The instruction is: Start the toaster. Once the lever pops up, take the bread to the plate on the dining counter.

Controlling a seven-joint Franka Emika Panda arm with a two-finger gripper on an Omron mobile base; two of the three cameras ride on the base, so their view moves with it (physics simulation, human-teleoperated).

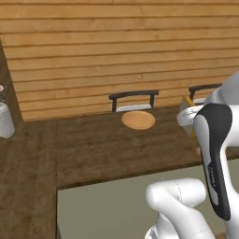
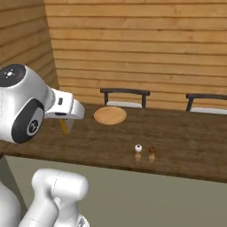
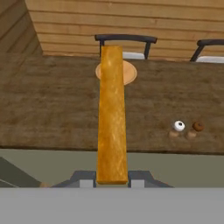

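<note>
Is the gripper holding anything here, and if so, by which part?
Yes. The gripper is shut on the bread, pinching its near edge; the slice, seen edge-on, sticks out ahead toward the plate.

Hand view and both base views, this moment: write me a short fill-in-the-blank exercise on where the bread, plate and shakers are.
1. The claw is shut on the ____, seen edge-on.
2. The plate lies on the dining counter with ____ on it.
3. Behind the plate stands a dark-framed ____.
4. The two small shakers stand ____ of the plate in the right base view.

Missing words: bread; nothing; chair; right
</note>
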